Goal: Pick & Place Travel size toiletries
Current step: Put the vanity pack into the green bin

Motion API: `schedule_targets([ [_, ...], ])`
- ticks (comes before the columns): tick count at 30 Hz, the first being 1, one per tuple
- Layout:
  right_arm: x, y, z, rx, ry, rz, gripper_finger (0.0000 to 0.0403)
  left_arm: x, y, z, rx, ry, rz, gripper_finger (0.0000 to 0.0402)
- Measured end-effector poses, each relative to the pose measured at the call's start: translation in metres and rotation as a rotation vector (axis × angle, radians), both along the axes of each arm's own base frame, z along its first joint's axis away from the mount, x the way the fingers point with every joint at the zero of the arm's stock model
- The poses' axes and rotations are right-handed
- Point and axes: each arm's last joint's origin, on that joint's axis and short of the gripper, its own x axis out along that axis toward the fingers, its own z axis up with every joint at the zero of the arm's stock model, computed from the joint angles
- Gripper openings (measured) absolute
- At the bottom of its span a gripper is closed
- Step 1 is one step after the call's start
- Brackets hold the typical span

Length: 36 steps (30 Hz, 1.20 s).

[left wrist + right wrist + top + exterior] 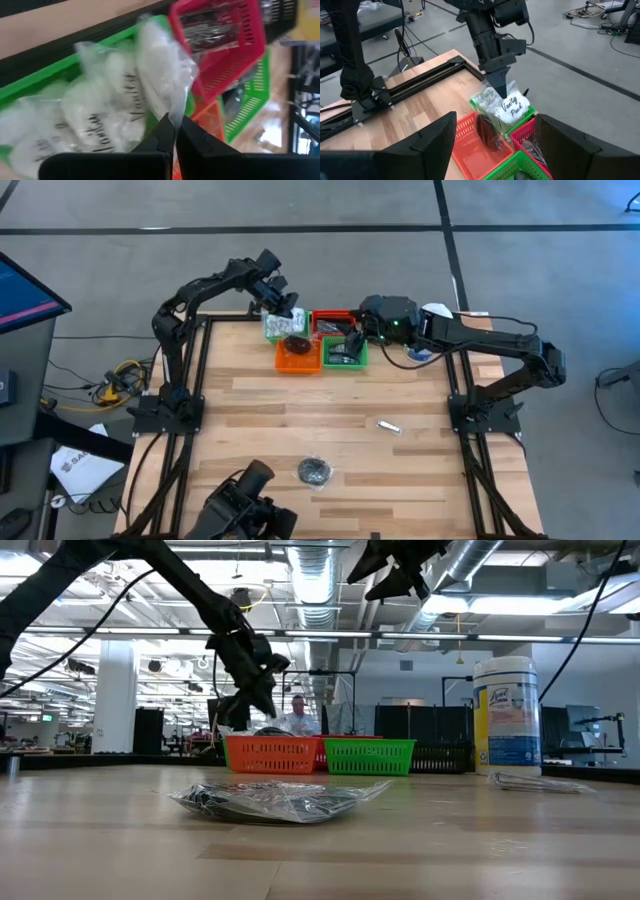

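Wooden table (300,405) — left tool (502,89) pinching packet (512,107).

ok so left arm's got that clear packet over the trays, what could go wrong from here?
1. The left gripper pinches only a thin edge of the clear packet, so the plastic could slip out early.
2. The green tray below already holds white packets; this one might pile up and spill over the rim.
3. The right gripper hangs open close by over the same trays, so the arms could clash.
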Motion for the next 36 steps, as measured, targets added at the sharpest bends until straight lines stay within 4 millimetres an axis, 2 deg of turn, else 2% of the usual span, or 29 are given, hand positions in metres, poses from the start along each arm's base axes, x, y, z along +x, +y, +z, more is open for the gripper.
schedule_targets([
  [12, 0.000, -0.001, 0.001, -0.002, -0.007, -0.003, 0.0258, 0.007, -0.001, -0.026, -0.106, 0.063, 0.024, 0.0000],
  [17, 0.000, -0.001, 0.001, -0.002, -0.007, -0.003, 0.0258, 0.006, 0.000, -0.027, -0.120, 0.072, 0.049, 0.0000],
  [27, 0.000, -0.001, 0.001, -0.002, -0.007, -0.003, 0.0258, 0.007, 0.007, -0.014, -0.109, 0.049, 0.098, 0.0000],
  [36, 0.000, -0.001, 0.001, -0.002, -0.008, -0.003, 0.0258, 0.006, 0.005, -0.028, -0.187, 0.101, 0.093, 0.0000],
])
